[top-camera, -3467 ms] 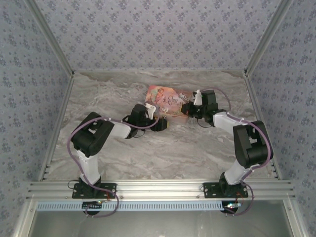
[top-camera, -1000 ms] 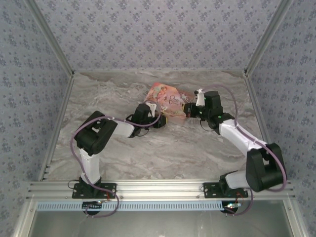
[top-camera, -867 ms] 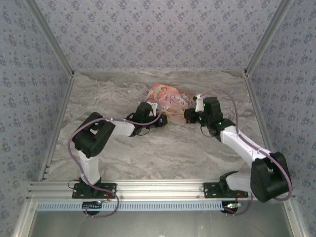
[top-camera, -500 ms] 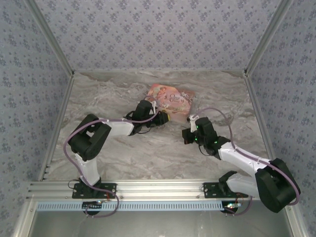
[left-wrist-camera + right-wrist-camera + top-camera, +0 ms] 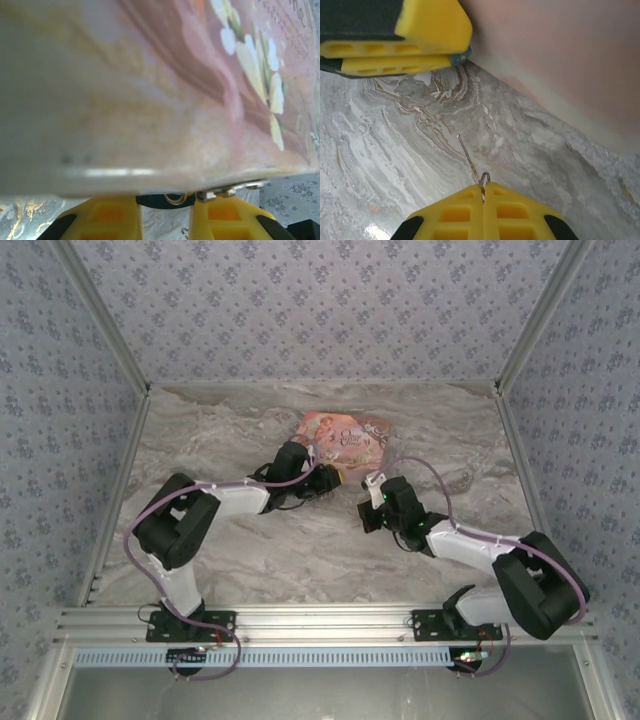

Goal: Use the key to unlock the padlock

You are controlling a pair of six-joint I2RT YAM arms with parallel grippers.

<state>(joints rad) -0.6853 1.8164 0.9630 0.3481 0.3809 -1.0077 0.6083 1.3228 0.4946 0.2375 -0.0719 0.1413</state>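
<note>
The padlock [image 5: 159, 200] shows as a small dark blue body with a brassy round keyhole, wedged between the yellow fingers of my left gripper [image 5: 164, 206], which is shut on it. It sits tight against the edge of the pink illustrated box [image 5: 200, 75], and a silvery metal piece [image 5: 230, 189] pokes out beside it. My right gripper [image 5: 483, 186] is shut on the key [image 5: 469, 156]; its thin shaft points at the left gripper's fingers [image 5: 420, 30] and stops short of them. A blue corner of the padlock [image 5: 462, 56] peeks out there. From above, the left gripper [image 5: 325, 478] and right gripper [image 5: 367, 510] stand apart.
The pink box [image 5: 345, 438] lies flat at the back centre of the marble table [image 5: 250, 540]. Patterned walls close in the left, right and back sides. An aluminium rail [image 5: 320, 625] runs along the near edge by the arm bases.
My right gripper has drawn away from the pink box, toward the near side and a little left, with the key in it. The left gripper stays at the box edge; its elbow has dropped.
</note>
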